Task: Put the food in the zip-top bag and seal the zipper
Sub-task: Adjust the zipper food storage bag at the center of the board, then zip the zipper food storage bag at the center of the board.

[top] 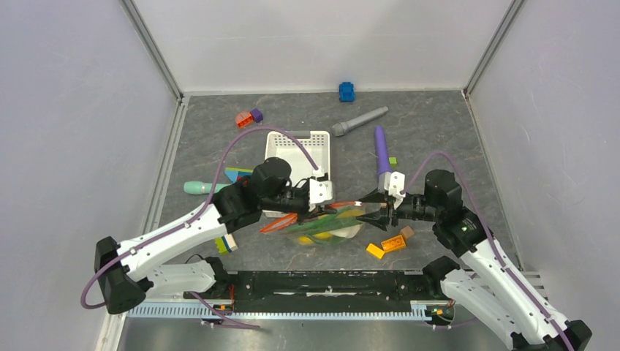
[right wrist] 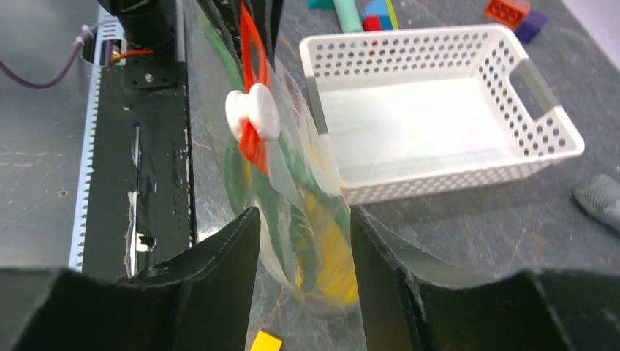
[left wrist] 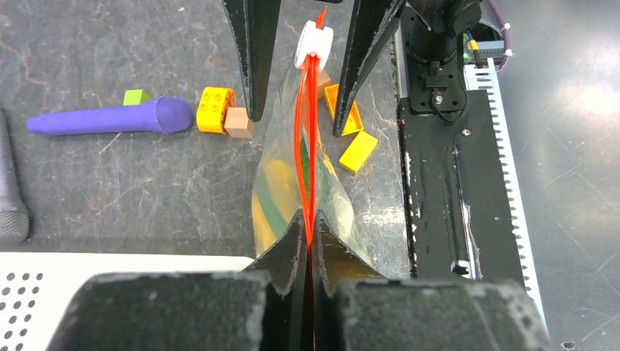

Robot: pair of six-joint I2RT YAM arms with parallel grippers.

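**Left gripper** (left wrist: 308,219): nearest item in the left wrist view. Its fingers are pressed together on the zipper (left wrist: 305,150), pinching the strip partway along.

**Zipper:** a thin orange-red strip. Its long axis runs straight from the left pinch to the right gripper (right wrist: 303,213). Between the pinch and the white slider (right wrist: 252,115) the two tracks bow apart, so that stretch looks unsealed.

**Right gripper:** jaws spread, straddling the zip-top bag (right wrist: 289,194) and gripping nothing. The slider lies in line with the gap between the fingers. Whether it sits just ahead of the tips or above them cannot be told. This is the nearer arm to the slider. Sealing will probably mean closing on the slider and drawing it along the strip toward the left pinch.

**Food** (right wrist: 329,252): yellow and dark-green pieces, already inside the bag. The bag hangs upright between the grippers, just beside the white basket (right wrist: 453,175).

**Loose around it:** a purple cylinder (left wrist: 110,121) and a yellow block (left wrist: 216,110).

**Markings:** no brand, label or writing is legible on any item.
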